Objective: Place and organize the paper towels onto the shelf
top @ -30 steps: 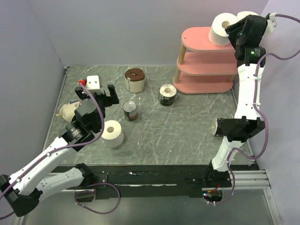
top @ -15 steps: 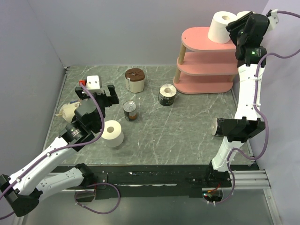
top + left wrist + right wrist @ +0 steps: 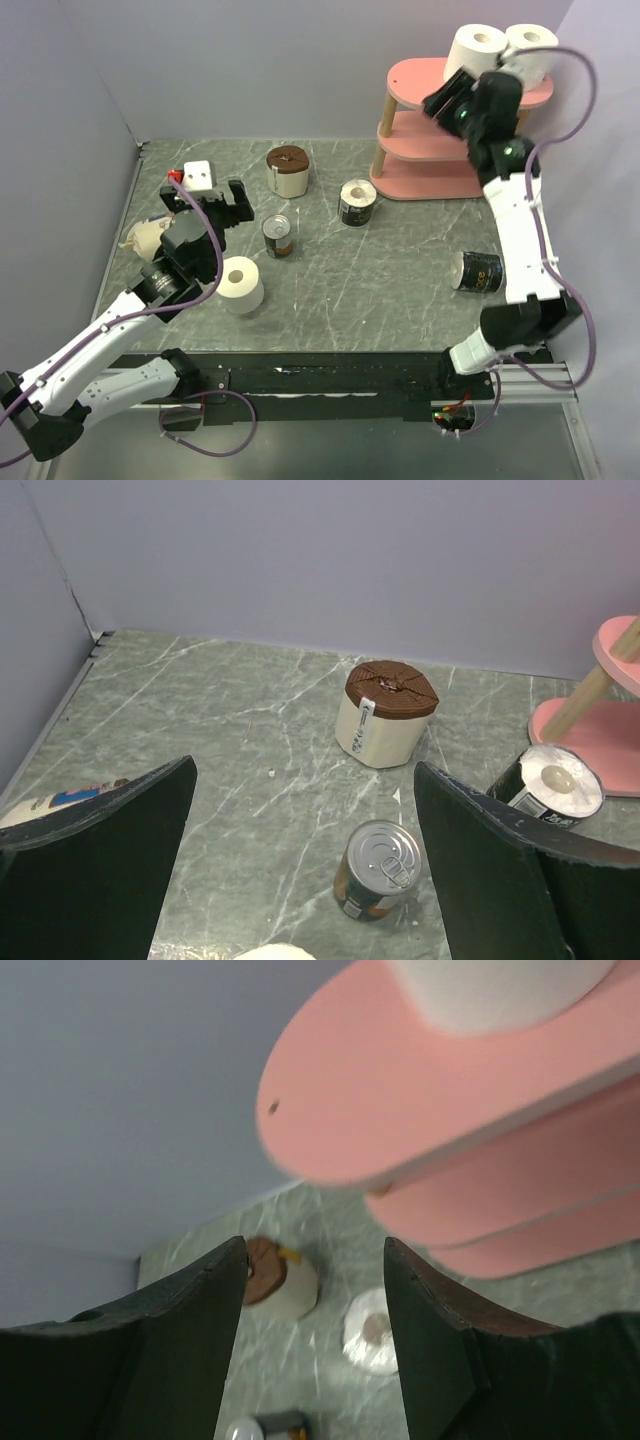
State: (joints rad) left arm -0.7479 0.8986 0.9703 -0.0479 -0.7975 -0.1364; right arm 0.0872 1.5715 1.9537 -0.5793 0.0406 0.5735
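Observation:
The pink shelf (image 3: 440, 165) stands at the back right. Two white paper towels (image 3: 476, 55) (image 3: 530, 45) stand upright on its top board. My right gripper (image 3: 447, 97) hangs open just left of that board, holding nothing; the right wrist view has the gripper (image 3: 315, 1245) beside the shelf (image 3: 420, 1090). On the table are a white roll (image 3: 241, 285), a black-printed roll (image 3: 357, 203) and a second black-printed one (image 3: 480, 272) lying by the right arm. My left gripper (image 3: 225, 200) is open above the table, empty (image 3: 305, 770).
A cream cylinder with a brown top (image 3: 288, 170) stands at the back, and a metal can (image 3: 278, 237) sits between my left fingers' line of sight (image 3: 378, 870). A crumpled pack (image 3: 145, 237) lies at the left wall.
My right gripper swung left and down off the shelf. The arm's shift uncovered the black-printed roll by its base.

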